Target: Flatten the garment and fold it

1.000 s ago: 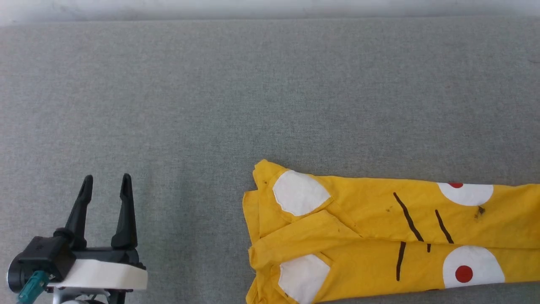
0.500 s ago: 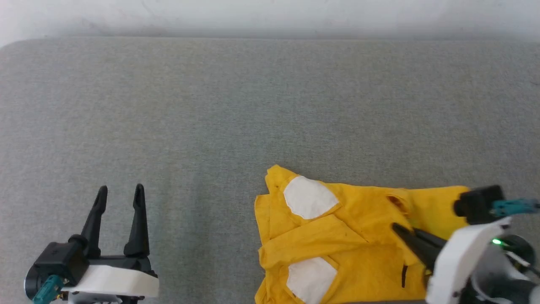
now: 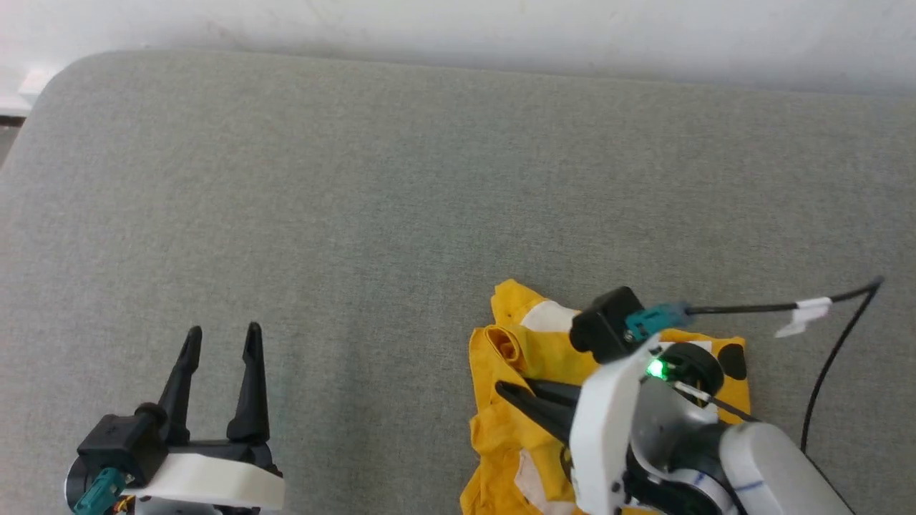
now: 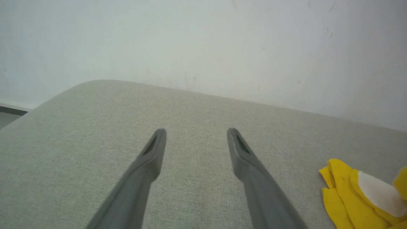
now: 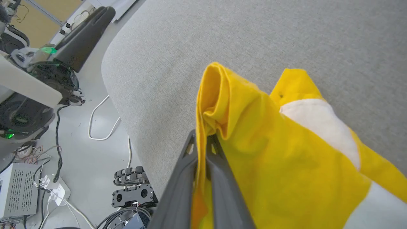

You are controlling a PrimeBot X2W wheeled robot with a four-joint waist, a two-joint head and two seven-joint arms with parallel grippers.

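The bright yellow thin-cloth T-shirt with white cat-face patches (image 3: 526, 357) lies bunched at the near right of the grey cloth-covered bench (image 3: 358, 179). The right claw (image 3: 504, 390) is pressed together on a rolled fold of it, lifted above the rest. The left claw (image 3: 223, 330) sits spread and empty at the near left, well apart. One fold seems under way, but the heap is rumpled, so smoothing and further folds remain.

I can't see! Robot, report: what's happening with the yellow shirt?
Right gripper jaws shut on yellow shirt. Left gripper open, over grey cushion. Black cable right of shirt.
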